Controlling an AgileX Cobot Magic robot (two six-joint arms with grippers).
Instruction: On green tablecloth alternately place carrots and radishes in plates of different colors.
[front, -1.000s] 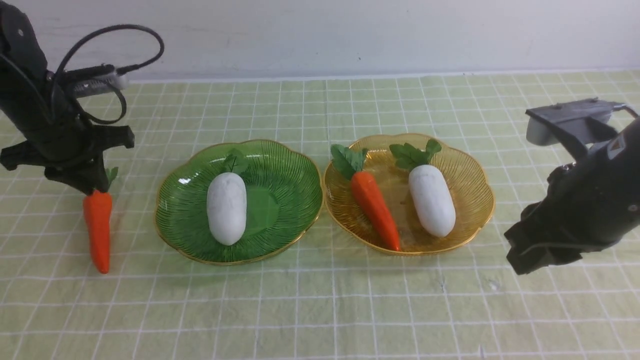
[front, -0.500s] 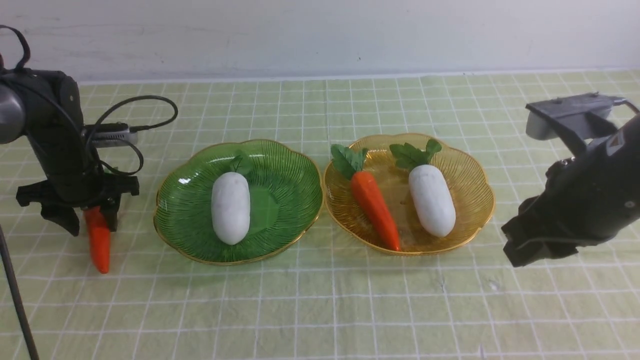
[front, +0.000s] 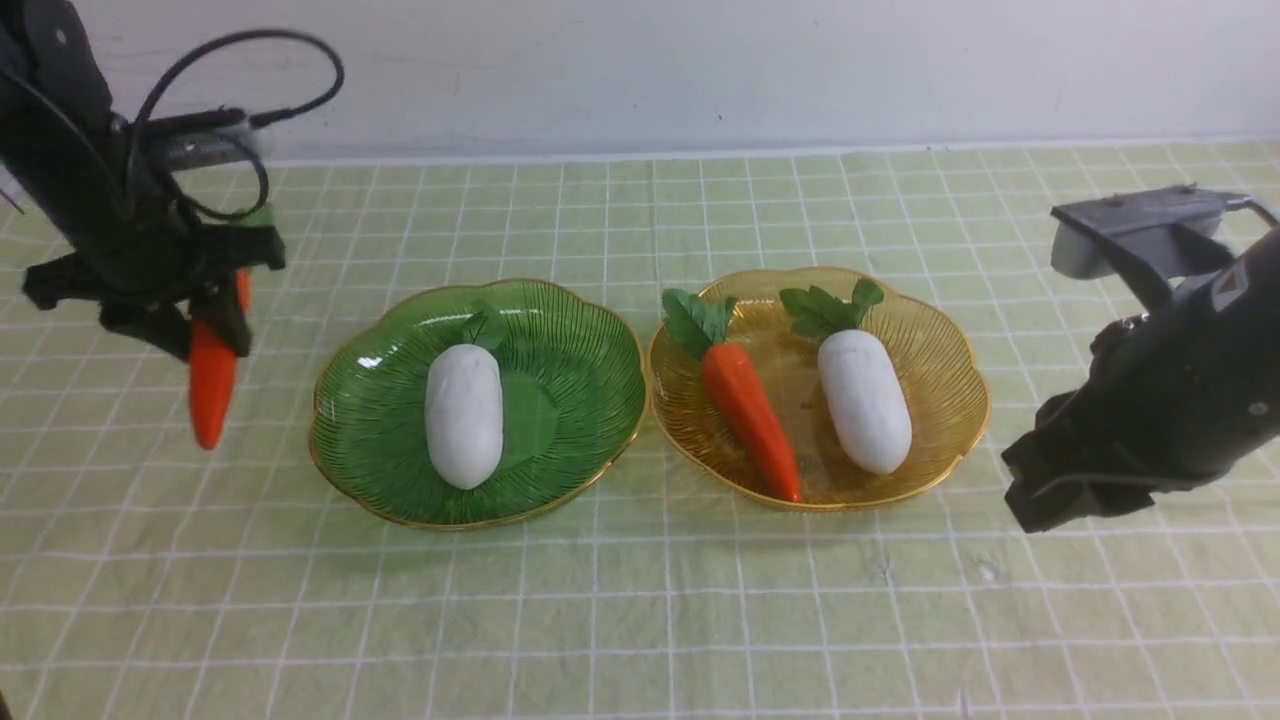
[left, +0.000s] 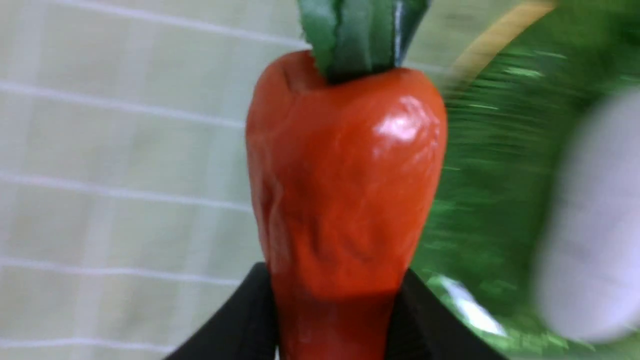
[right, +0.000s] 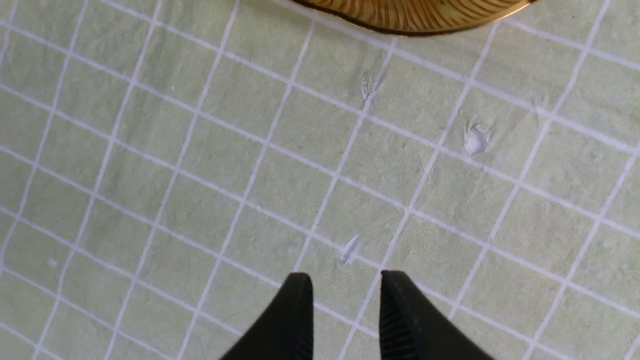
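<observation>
**Containers**
- Green plate (front: 580, 380), left of centre on the checked tablecloth (front: 640, 620): holds one white radish (front: 463, 415), lying lengthwise with its leaves to the far side.
- Amber plate (front: 940, 370), just beside the green plate with the rims close together: holds one carrot (front: 748, 415) and a second radish (front: 864, 400). They lie side by side with the carrot on the left, both with leaves to the far side.

**Held item**
- Long carrot (front: 210, 385): hangs tip down over the cloth, left of the green plate and apart from its rim.
- Left gripper (front: 205, 325): fingers clamped on either side of the long carrot's body, below its crown.
- Right gripper (right: 345, 310): poised over bare cloth to the right of the amber plate, jaws a narrow gap apart with nothing between them.

**Hidden or unclear**
- From the front, the long carrot's top and most of its leaves are masked by the left gripper. Its body fills the left wrist view, where the leaves are cut off at the frame edge.
- The green plate and its radish are blurred in the left wrist view.
- The right wrist view shows only a sliver of the amber plate's rim.
- From the front, the right gripper's fingertips are hard to make out against its dark body.

**Surroundings**
- A pale wall (front: 700, 70) runs behind the table.
- A black cable (front: 250, 60) loops above the left arm.
- The cloth is slightly wrinkled, with small scuffs near the right gripper.
</observation>
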